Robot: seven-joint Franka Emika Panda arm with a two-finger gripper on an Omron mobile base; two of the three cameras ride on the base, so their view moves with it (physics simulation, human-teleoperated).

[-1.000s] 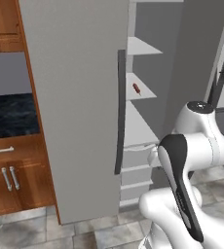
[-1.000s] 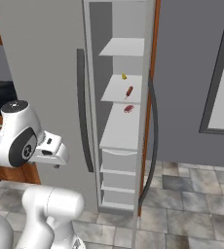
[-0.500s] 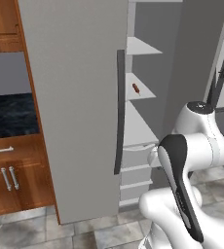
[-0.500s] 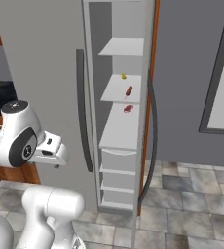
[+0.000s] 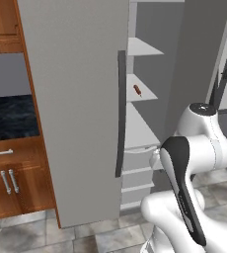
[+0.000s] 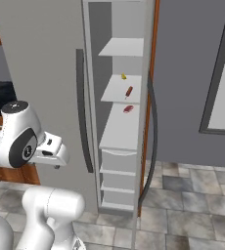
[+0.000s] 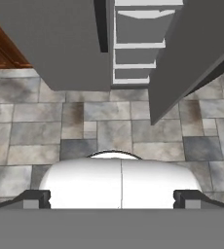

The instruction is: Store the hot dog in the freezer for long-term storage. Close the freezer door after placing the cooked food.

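Reddish-brown hot dog (image 6: 128, 91), light grey freezer door (image 6: 183, 73), mottled grey-brown floor tiles (image 7: 31, 126).

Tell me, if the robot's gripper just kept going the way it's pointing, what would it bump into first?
Most likely the robot's own white arm. The open gripper points downward at the tiles in front of the freezer, with that arm visible between, though depth is hard to judge.

Nothing here carries any writing I can read: no label, brand, number or sign anywhere.
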